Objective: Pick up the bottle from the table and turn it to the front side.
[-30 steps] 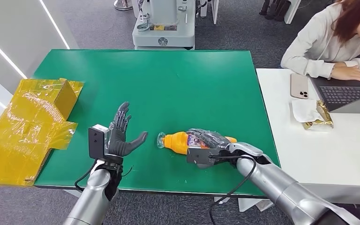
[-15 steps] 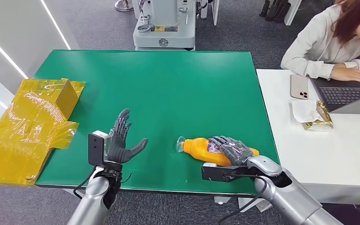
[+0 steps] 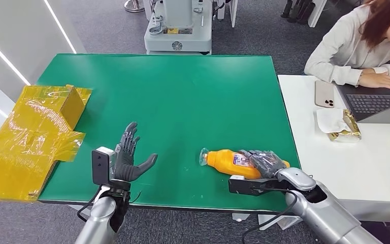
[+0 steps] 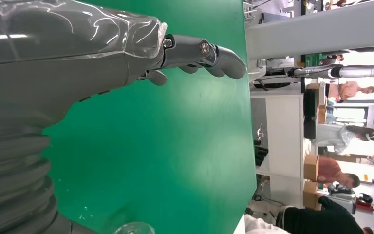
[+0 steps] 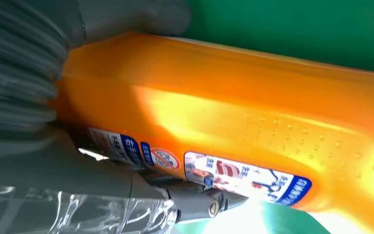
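Green table [image 3: 183, 96] — bottle [image 3: 227, 160] lies crosswise, cap twd my left hand [image 3: 128, 158], empty & spread; right hand [image 3: 264, 161] wraps its base.

Three cameras: one high on the body, one at each wrist.
The head view looks forward and down over the green surface [image 3: 183, 101]; the turned wrist views sit close behind their hands, sharing it.

An orange bottle [image 3: 231, 161] with a clear cap and a printed label is seen lying on its side near the green table's near right edge, cap pointing left, its rear part covered by fingers.
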`<state>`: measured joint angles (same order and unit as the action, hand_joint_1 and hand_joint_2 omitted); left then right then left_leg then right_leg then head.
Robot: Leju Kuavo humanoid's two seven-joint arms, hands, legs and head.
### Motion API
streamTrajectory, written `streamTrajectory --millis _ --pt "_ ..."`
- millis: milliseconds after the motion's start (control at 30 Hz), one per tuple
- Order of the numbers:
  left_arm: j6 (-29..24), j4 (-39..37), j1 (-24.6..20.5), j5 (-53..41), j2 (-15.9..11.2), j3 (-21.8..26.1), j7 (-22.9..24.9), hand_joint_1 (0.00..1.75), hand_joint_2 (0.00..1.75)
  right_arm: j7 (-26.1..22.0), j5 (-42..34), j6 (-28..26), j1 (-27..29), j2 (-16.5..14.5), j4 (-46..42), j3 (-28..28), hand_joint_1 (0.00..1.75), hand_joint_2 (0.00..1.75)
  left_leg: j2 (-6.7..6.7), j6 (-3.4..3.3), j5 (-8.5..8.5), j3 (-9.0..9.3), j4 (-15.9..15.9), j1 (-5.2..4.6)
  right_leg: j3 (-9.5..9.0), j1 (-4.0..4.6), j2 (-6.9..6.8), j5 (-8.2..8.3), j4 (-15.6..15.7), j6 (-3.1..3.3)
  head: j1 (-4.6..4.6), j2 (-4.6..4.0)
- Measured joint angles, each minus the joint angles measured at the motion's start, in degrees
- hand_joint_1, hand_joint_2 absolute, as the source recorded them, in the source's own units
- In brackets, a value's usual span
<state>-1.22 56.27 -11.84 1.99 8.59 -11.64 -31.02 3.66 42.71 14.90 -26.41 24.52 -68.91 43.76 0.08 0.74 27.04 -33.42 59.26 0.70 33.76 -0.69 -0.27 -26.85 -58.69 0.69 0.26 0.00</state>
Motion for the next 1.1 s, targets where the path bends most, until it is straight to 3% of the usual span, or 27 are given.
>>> streamTrajectory --millis 300,567,700,800,933,1100 --pt "0.0 0.0 0.0 0.0 0.0 0.2 0.0 0.00 1.75 -0.1 -0.7 0.0 -0.1 0.4 0.0 0.0 1.75 1.75 0.00 0.00 0.00 0.01 0.0 0.00 0.00 0.00 0.00 0.00 0.0 0.00 0.00 0.00" --pt "0.6 -0.2 -0.2 0.6 -0.1 0.2 -1.1 0.00 1.75 -1.8 -7.6 1.0 -2.5 1.3 1.5 0.9 1.75 1.75 0.00 0.00 0.00 -0.02 0.0 -0.01 0.01 0.00 0.00 0.00 0.0 0.00 0.01 0.00" --pt "0.4 -0.7 -0.4 1.1 -0.1 0.3 -1.8 0.00 1.75 -5.0 -12.2 -1.6 -3.0 1.1 3.0 1.2 1.75 1.75 0.00 0.00 0.00 -0.01 0.0 0.00 0.01 0.00 0.00 0.00 0.0 0.00 0.00 0.00" --pt "0.2 -0.7 -0.3 1.1 0.0 0.3 -2.1 0.00 1.75 -10.5 -18.4 -5.6 -1.8 -0.6 4.2 -0.2 1.75 1.75 0.01 0.00 0.00 0.00 0.0 0.02 0.01 0.02 0.01 0.00 0.0 0.00 0.01 0.00" --pt "-0.4 -0.7 0.0 0.9 0.0 0.3 -2.1 0.00 1.75 -19.4 -27.7 -11.7 2.7 -5.2 4.9 -4.3 1.75 1.75 0.02 0.00 0.01 0.03 0.0 0.07 0.01 0.07 0.03 -0.02 0.0 0.02 0.00 0.00" --pt "-0.4 -0.8 -0.1 0.9 0.3 0.2 -2.1 0.00 1.75 -24.5 -34.5 -19.9 9.8 -11.3 3.4 -9.2 1.75 1.75 -0.03 0.01 0.00 -0.02 -0.1 0.10 0.04 0.12 -0.06 -0.04 0.0 0.01 0.01 0.00"
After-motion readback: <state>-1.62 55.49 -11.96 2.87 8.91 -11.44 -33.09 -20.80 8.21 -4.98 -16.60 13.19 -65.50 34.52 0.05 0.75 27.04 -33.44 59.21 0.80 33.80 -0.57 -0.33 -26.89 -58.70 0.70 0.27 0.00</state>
